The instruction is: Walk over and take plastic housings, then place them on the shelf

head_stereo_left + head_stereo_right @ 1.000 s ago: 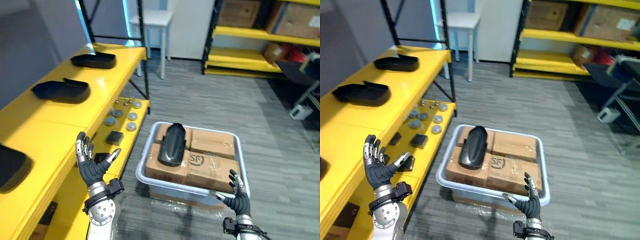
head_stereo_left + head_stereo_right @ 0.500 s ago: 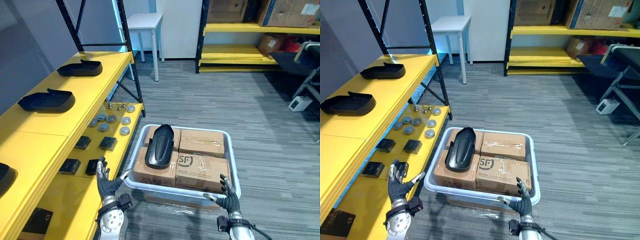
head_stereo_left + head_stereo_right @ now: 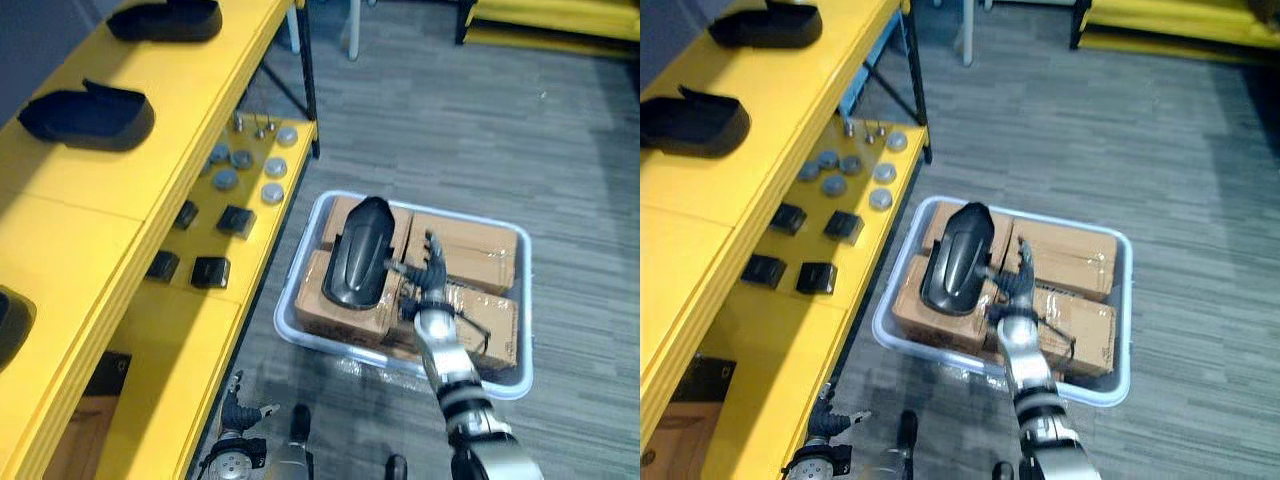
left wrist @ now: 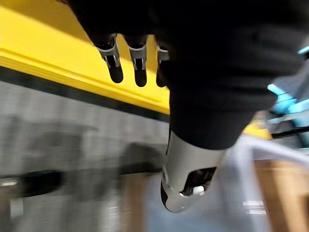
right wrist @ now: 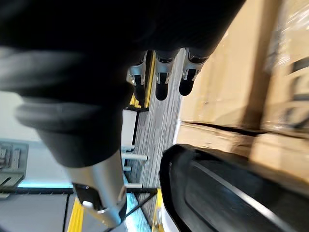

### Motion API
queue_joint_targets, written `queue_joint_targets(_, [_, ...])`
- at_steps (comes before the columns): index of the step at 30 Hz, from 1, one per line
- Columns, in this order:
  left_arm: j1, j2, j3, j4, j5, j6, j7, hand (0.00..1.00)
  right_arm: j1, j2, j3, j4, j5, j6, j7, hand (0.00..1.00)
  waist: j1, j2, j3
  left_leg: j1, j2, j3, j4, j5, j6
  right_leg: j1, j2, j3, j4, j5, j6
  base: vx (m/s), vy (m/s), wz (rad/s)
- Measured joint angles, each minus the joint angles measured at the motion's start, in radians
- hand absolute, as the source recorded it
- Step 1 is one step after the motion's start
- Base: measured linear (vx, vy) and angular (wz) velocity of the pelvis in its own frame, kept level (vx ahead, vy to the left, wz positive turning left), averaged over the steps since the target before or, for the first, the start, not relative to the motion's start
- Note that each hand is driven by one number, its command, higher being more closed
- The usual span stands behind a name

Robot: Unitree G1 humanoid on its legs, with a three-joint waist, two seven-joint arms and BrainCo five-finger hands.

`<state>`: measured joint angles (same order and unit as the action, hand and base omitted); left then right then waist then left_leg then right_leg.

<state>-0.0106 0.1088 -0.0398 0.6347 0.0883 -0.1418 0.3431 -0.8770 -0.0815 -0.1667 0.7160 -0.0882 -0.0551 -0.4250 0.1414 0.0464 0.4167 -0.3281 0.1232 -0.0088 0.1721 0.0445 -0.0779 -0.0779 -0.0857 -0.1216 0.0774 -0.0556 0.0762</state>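
Over the cardboard boxes (image 3: 470,250) in the bin (image 3: 285,330), the right hand (image 3: 430,272) holds nothing. Its fingers are spread straight, and its thumb is just beside the black plastic housing (image 3: 358,255) lying on the boxes. Low beside the yellow shelf (image 3: 120,230), the left hand (image 3: 238,410) hangs empty with its fingers relaxed.

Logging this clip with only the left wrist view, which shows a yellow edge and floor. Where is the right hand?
Observer: The right hand is above the cartons in the grey bin, beside the black housing lying on them.
Operator: Gripping it?
Observer: No, its fingers are straight and spread.
Operator: Anything shelved?
Observer: Three shelved housings lie on the yellow shelf.
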Motion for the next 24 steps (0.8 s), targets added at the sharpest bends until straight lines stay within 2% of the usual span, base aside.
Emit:
queue_joint_targets(4, [-0.050, 0.004, -0.004, 0.119, -0.009, -0.001, 0.002, 0.00, -0.143, -0.060, -0.058, 0.167, 0.001, 0.022, -0.041, 0.00, 0.022, 0.011, 0.029, -0.040, -0.002, -0.019, -0.021, 0.029, 0.007, -0.039, 0.004, -0.008, -0.006, 0.032, 0.003, -0.05, 0.035, 0.09])
queue_joint_targets(6, [-0.072, 0.008, -0.015, 0.173, -0.019, -0.001, 0.003, 0.00, -0.207, -0.091, -0.070, 0.278, 0.003, 0.039, -0.056, 0.00, 0.046, 0.014, 0.032, -0.070, -0.002, -0.029, -0.031, 0.045, 0.007, -0.063, 0.008, -0.012, -0.017, 0.049, 0.000, -0.07, 0.037, 0.08])
queue_joint_targets(10, [-0.087, 0.013, -0.019, 0.203, -0.050, -0.002, 0.003, 0.00, -0.293, -0.123, -0.066, 0.409, 0.005, 0.048, -0.049, 0.00, 0.061, 0.019, 0.040, -0.113, -0.006, -0.054, -0.043, 0.069, 0.004, -0.100, 0.012, -0.029, -0.017, 0.050, 0.000, -0.08, 0.015, 0.14])
queue_joint_targets(11, [-0.102, 0.015, -0.024, 0.226, -0.067, 0.000, 0.003, 0.00, -0.320, -0.139, -0.060, 0.447, 0.005, 0.055, -0.040, 0.00, 0.072, 0.021, 0.045, -0.125, -0.005, -0.062, -0.051, 0.079, 0.003, -0.112, 0.015, -0.031, -0.018, 0.050, 0.000, -0.09, -0.002, 0.14])
queue_joint_targets(14, [-0.119, 0.015, -0.028, 0.252, -0.068, 0.000, 0.002, 0.00, -0.359, -0.182, -0.026, 0.499, 0.005, 0.062, -0.008, 0.00, 0.078, 0.029, 0.054, -0.152, -0.007, -0.094, -0.074, 0.100, 0.003, -0.135, 0.023, -0.055, -0.019, 0.050, 0.000, -0.10, -0.012, 0.24])
queue_joint_targets(15, [-0.128, 0.015, -0.033, 0.260, -0.068, 0.000, 0.002, 0.00, -0.373, -0.208, -0.025, 0.527, 0.003, 0.064, 0.006, 1.00, 0.082, 0.031, 0.056, -0.162, -0.007, -0.109, -0.081, 0.108, -0.007, -0.139, 0.026, -0.064, -0.021, 0.049, 0.000, -0.05, -0.012, 0.21])
queue_joint_targets(20, [-0.164, 0.021, -0.064, 0.279, -0.090, 0.003, -0.008, 0.00, -0.404, -0.297, -0.020, 0.573, -0.039, 0.109, 0.059, 1.00, 0.094, 0.032, 0.058, -0.170, -0.008, -0.135, -0.131, 0.157, -0.012, -0.154, 0.032, -0.086, -0.023, 0.026, -0.011, -0.04, -0.028, 0.15])
queue_joint_targets(24, [-0.175, 0.021, -0.066, 0.271, -0.107, 0.015, -0.023, 0.00, -0.443, -0.310, -0.066, 0.616, -0.112, 0.153, 0.103, 1.00, 0.093, 0.033, 0.059, -0.158, -0.002, -0.140, -0.172, 0.190, -0.013, -0.160, 0.040, -0.091, -0.022, 0.011, -0.014, -0.01, -0.051, 0.01])
